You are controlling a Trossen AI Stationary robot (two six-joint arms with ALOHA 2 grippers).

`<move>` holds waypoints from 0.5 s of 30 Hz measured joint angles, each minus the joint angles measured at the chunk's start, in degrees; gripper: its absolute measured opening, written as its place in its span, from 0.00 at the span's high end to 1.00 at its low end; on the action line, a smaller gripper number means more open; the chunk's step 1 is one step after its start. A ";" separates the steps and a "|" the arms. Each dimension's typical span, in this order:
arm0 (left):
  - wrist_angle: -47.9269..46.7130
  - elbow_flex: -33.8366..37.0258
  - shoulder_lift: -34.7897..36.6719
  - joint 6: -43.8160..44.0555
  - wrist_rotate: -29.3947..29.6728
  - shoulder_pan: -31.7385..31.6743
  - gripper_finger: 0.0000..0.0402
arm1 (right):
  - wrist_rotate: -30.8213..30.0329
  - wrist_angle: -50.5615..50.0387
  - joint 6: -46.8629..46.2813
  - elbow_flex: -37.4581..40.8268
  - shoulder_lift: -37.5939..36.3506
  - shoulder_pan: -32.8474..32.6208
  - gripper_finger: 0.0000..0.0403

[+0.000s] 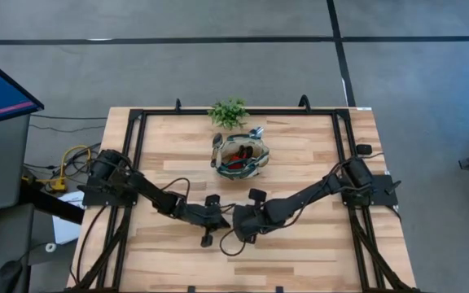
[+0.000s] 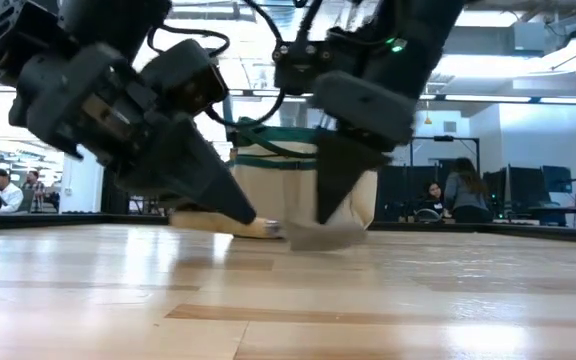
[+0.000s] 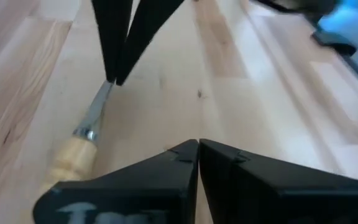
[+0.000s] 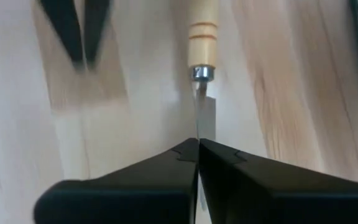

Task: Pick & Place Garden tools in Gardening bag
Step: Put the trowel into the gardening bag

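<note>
Smooth pale wooden tabletop point(image 4: 291, 93) with faint sheen, trowel point(image 4: 202, 74) of lathe-turned light wood and seemingly brushed metal between matt black fingers point(image 4: 166, 180), tan cloth bag point(image 2: 298, 190)

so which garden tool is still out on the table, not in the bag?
The wooden-handled trowel lying flat between the two grippers; the right gripper is shut on its metal blade. The other tools sit in the gardening bag.

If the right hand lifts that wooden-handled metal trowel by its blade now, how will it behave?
The silver trowel with the light wooden handle looks rigid, so it should not flop. The right hand is shut on the thin flat blade, far from the handle, so the handle end will probably droop or pivot. Smooth metal may slip.
</note>
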State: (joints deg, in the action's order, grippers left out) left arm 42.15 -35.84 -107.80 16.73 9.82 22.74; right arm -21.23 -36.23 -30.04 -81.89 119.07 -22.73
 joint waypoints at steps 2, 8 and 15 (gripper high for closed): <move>-0.73 0.07 1.44 -0.13 -0.34 0.29 0.99 | 0.03 -5.54 -0.18 -2.27 0.21 -0.55 1.00; -2.64 2.27 9.83 -2.60 -0.34 2.00 0.99 | -0.67 -21.24 -2.22 -10.60 0.37 -1.91 1.00; -5.00 9.06 22.64 -2.36 2.98 4.59 0.99 | -4.07 -40.81 -7.48 -20.02 0.35 -4.06 1.00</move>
State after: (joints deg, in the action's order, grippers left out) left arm 37.16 -26.78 -85.16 14.37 12.79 27.33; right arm -25.30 -77.04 -37.52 -101.91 119.42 -26.79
